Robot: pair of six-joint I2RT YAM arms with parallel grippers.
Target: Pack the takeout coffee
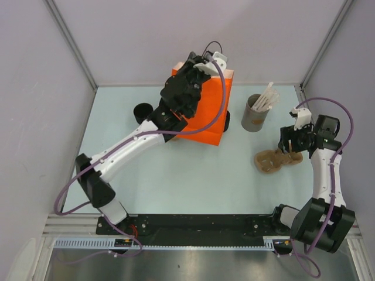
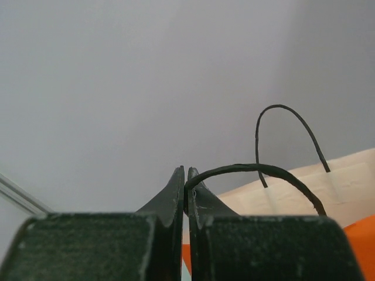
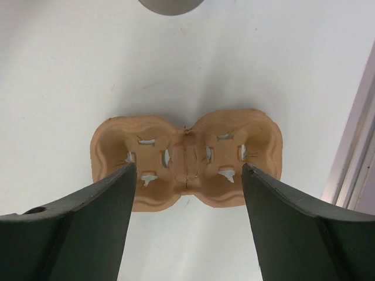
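Left gripper (image 2: 185, 175) pinches bag handle (image 2: 246, 168).
Left arm (image 1: 135, 146) reaches far over the bag (image 1: 208, 117); right gripper (image 3: 187, 170) hangs spread above carrier (image 3: 117, 146).

- Right end effector (image 3: 188, 168): jaws spread wide, holding nothing; its two dark fingers (image 3: 88, 222) enter from 7 and 5 o'clock.
- Pulp cup carrier (image 3: 117, 146): brown, two joined wells with slotted bottoms, lying flat at centre; the fingertips overlap its near edge on either side, contact not discernible.
- Table (image 3: 263, 70): pale surface beneath the carrier.
- Grey cylinder (image 3: 171, 4): only its rounded edge, at 12 o'clock, well apart from the carrier.
- Metal rail (image 3: 357, 146): slanting along the 3 o'clock margin.
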